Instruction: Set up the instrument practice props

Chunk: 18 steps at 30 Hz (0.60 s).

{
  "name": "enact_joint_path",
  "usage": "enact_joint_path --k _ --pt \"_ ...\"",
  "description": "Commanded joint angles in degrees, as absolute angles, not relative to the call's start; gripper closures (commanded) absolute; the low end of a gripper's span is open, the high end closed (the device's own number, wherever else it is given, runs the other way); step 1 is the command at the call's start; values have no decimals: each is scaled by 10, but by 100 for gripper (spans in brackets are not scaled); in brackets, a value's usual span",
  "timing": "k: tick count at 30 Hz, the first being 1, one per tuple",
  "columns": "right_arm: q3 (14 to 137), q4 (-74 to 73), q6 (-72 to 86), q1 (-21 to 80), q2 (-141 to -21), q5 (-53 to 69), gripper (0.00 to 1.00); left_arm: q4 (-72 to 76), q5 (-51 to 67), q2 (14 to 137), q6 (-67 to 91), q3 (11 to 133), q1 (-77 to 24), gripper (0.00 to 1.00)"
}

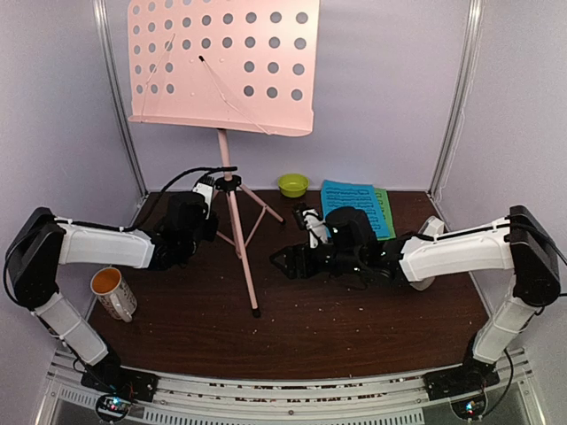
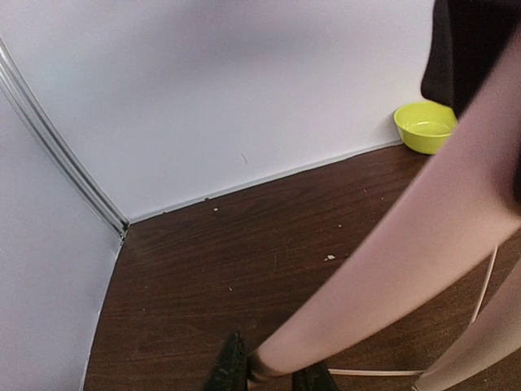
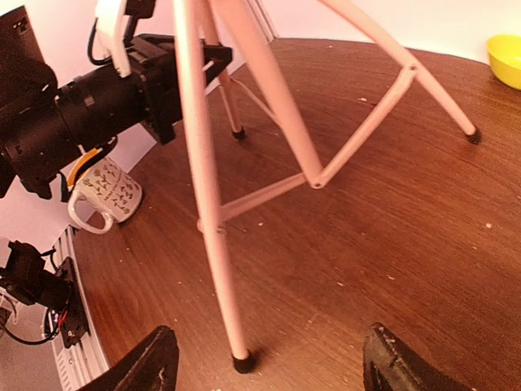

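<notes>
The pink music stand stands upright at the back left, its pole on tripod legs. My left gripper is shut on a pink tube of the stand just below the black hub; its dark fingertips pinch the tube. My right gripper hangs low and open to the right of the stand. The front leg's black foot sits on the table beyond its fingers, untouched. A blue sheet and a green sheet lie at the back right. A white object, perhaps the metronome, is half hidden behind my right arm.
A white mug with a yellow inside stands near the left arm; the right wrist view shows that mug too. A lime-green bowl sits against the back wall. White walls close in the table on three sides.
</notes>
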<state>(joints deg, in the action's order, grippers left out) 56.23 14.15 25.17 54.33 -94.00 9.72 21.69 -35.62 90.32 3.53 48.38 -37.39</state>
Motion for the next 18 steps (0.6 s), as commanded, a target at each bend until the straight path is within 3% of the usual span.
enact_joint_path --k 1,14,18 --pt "626 166 260 571 -991 101 23 198 -362 919 200 503 -398 100" --pt "741 144 266 594 -1121 92 34 208 -357 929 198 503 -415 100" --pt "754 140 269 593 -1137 80 43 217 -350 929 193 502 -416 100"
